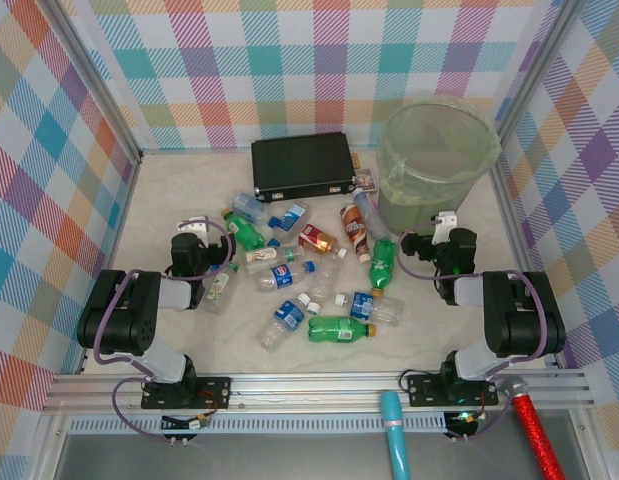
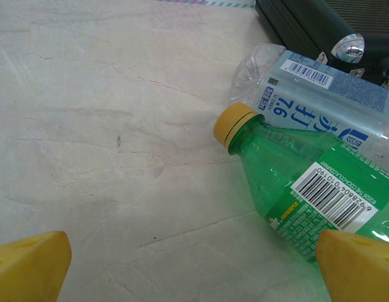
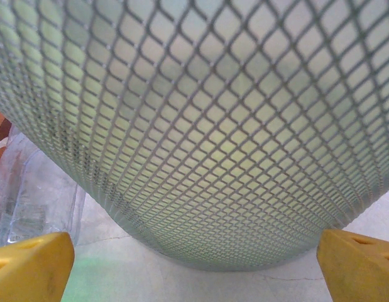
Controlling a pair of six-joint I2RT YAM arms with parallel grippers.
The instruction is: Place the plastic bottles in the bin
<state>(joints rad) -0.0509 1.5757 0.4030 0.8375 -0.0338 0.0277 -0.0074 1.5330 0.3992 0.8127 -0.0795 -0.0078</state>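
The left arm and right arm, black-jointed with pale grey links, trail mauve cables down to black bolted base plates; a green light glows at the right base, and the fingers are yellow.

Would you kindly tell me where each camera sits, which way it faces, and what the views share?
Top external: above and behind the arms, looking down on the table, bottles and bin; left gripper and right gripper show, open.
Left wrist: low over the table, facing a green bottle; own yellow fingertips show.
Right wrist: close to the bin wall, facing it; own yellow fingertips show.
Shared: top view also has that green bottle and the bin.
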